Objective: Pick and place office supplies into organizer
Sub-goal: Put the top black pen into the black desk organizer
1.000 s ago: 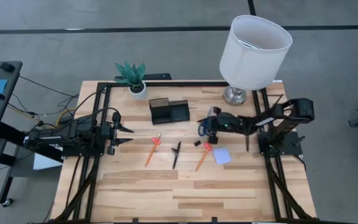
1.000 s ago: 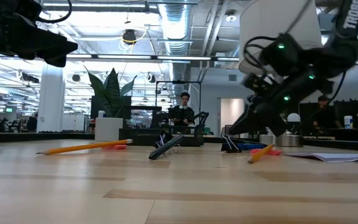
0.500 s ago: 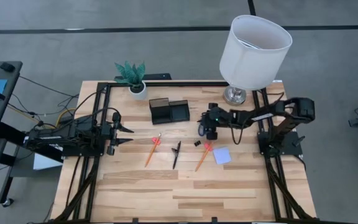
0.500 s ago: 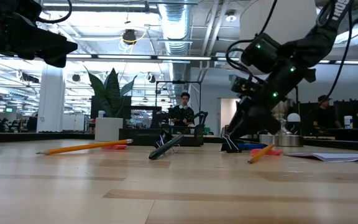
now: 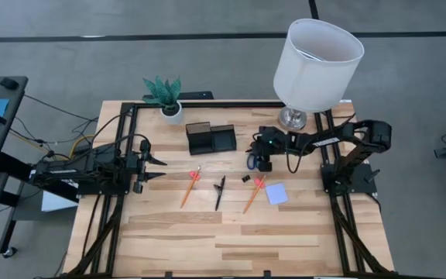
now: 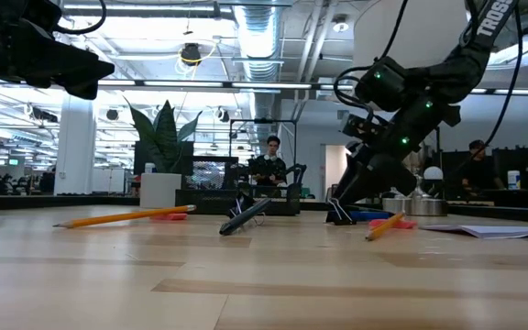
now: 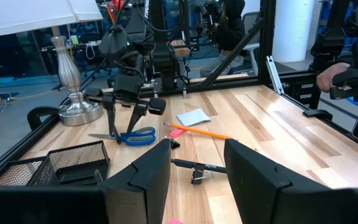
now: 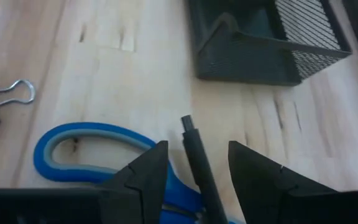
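just two pencils (image 5: 190,187), one pen (image 5: 220,191)

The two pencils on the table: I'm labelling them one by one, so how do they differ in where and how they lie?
The left pencil lies near the table's middle, left of the black pen; the right pencil lies right of the pen, beside the blue note pad. The right pencil has a black clip near its upper end; the left pencil has none. Both are orange and slant the same way.
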